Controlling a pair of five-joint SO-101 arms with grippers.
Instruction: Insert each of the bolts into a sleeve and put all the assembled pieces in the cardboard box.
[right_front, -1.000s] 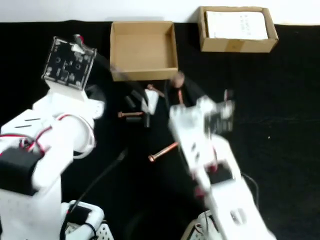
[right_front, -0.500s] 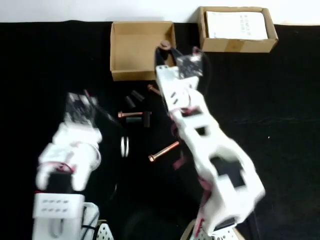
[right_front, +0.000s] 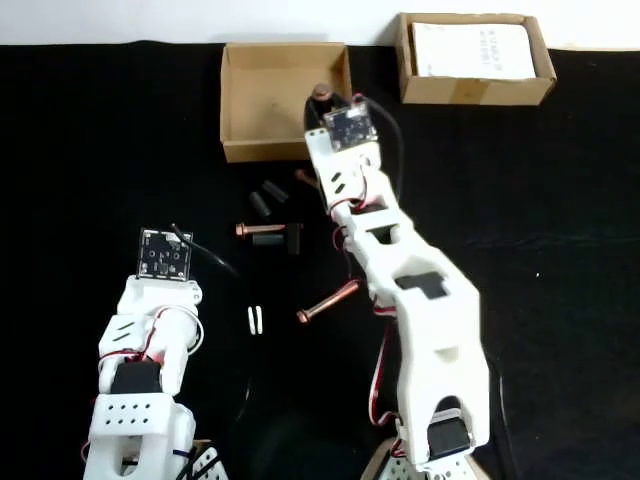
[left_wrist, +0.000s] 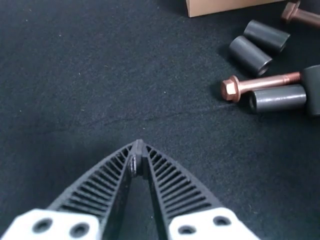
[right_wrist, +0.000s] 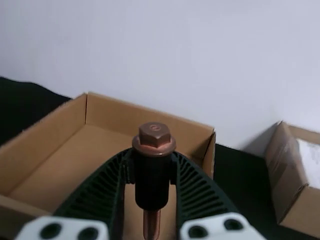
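Your right gripper (right_wrist: 151, 159) clenched sleeved bolt (right_wrist: 151, 175) by cardboard box (right_front: 270, 95) 3 o'clock wall; release risked rim bounce-out. Your left gripper (left_wrist: 139, 146) clenched, empty.

Black cloth (right_front: 560, 300) covers the table. A spare box (right_front: 470, 92) of cardboard stands open at far right, with a white printed sheet (right_front: 472, 50) lying flat inside. A small white piece (right_front: 257, 319) is on the left arm's cable, near, left of centre. A white wall (right_front: 150, 20) runs behind the far edge.
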